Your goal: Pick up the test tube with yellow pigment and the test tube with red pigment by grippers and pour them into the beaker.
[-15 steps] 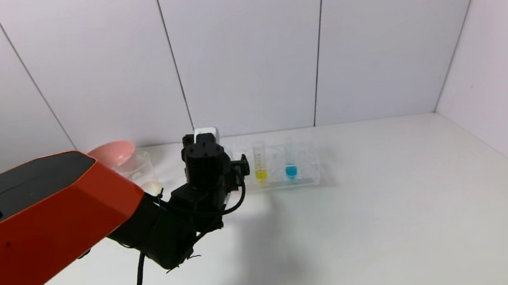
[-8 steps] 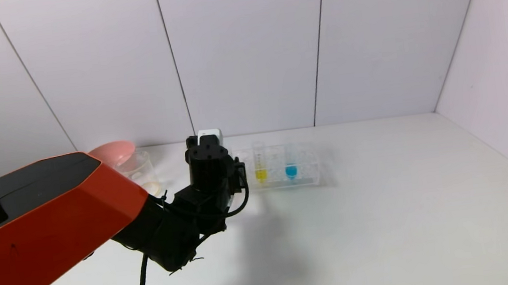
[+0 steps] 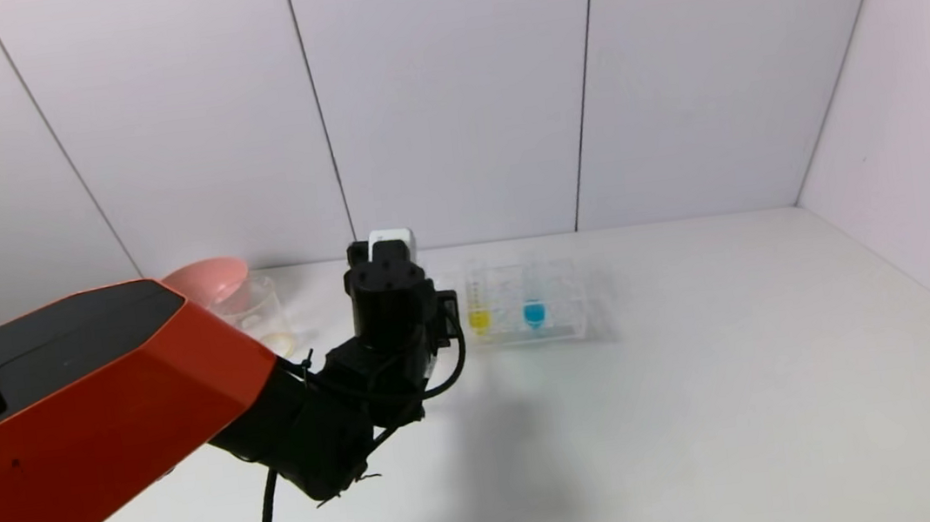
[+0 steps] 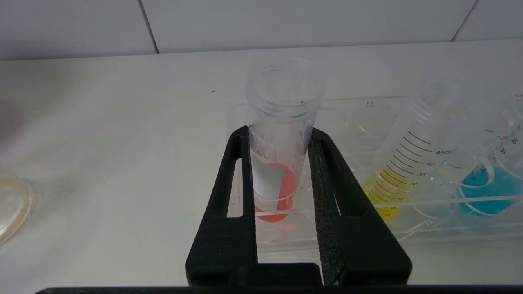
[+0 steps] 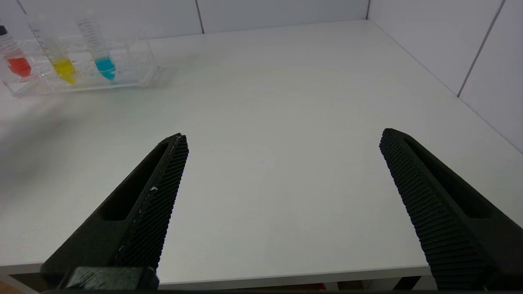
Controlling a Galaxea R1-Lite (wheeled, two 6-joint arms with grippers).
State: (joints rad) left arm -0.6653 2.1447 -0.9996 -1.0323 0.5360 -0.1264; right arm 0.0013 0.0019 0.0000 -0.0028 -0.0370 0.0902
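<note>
In the left wrist view my left gripper [image 4: 280,136] is shut on the test tube with red pigment [image 4: 278,118], both fingers pressed to its sides just under the threaded rim. The tube stands upright in the clear rack [image 4: 408,234]. In the head view the left gripper [image 3: 426,300] hides that tube. The test tube with yellow pigment [image 3: 477,303] stands beside it in the rack and also shows in the left wrist view [image 4: 402,167]. The beaker [image 3: 257,315] stands left of the gripper. My right gripper [image 5: 284,141] is open and empty over the table's front edge.
A blue-tipped tube [image 3: 532,304] stands in the rack [image 3: 567,311] right of the yellow one. A pink bowl [image 3: 205,282] sits behind the beaker by the back wall. White walls close the table at the back and on the right.
My left gripper has moved a little to the right and toward the rack's left end. The tubes and the rack have not moved.
</note>
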